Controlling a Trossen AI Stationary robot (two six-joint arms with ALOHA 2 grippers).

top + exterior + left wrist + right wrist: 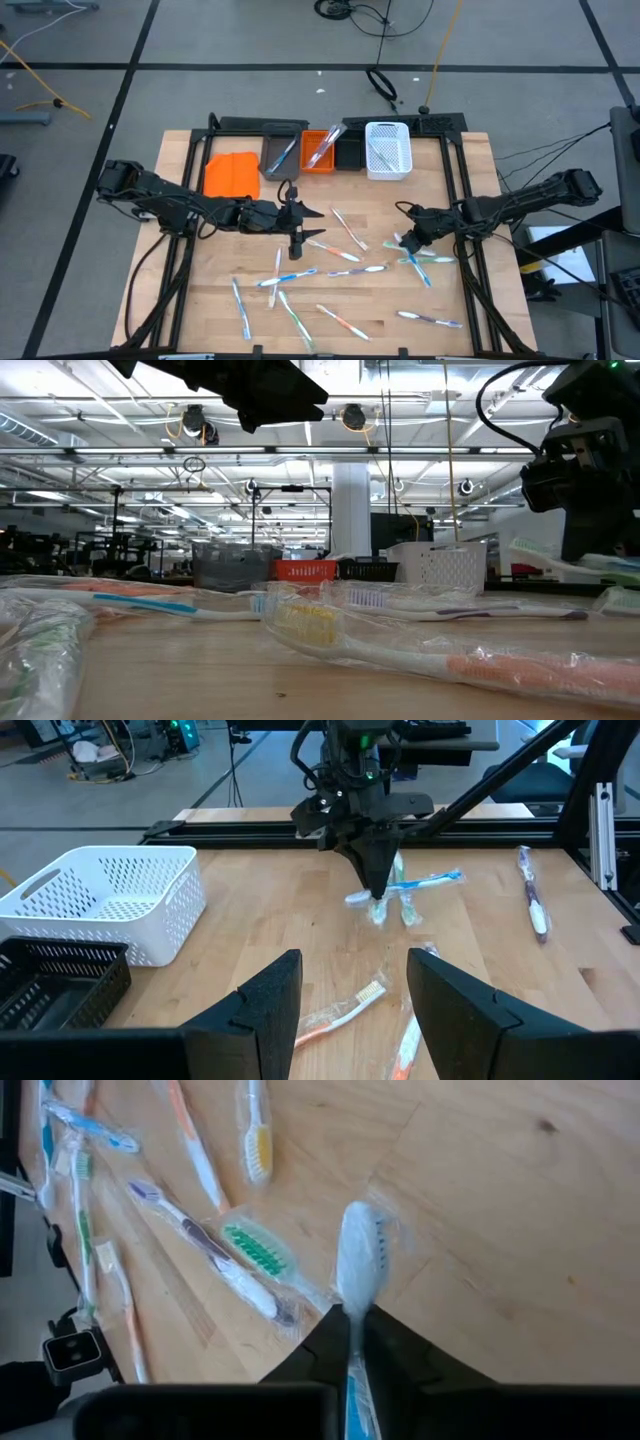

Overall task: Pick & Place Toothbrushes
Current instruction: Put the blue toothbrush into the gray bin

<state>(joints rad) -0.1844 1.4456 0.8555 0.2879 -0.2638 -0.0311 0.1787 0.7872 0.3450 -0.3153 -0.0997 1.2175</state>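
1. The right gripper sits at about four o'clock from the table's centre, its jaws clenched on a blue-handled toothbrush. In the right wrist view the handle runs between the two fingers and the bristle head shows beyond them.
2. The held brush's long axis lies across the claw. By my reading, the coming move depends on keeping that angle while carrying it.
3. The bins stand in a row at twelve o'clock on the table: a grey bin, an orange bin, a black bin and a white mesh basket. From the right claw they lie toward eleven o'clock, the white basket nearest.
4. The left gripper hovers near the table's centre with jaws released and nothing between them; loose toothbrushes lie scattered toward its six o'clock.
5. The right arm is nearer the white basket, the left arm nearer the grey and orange bins.
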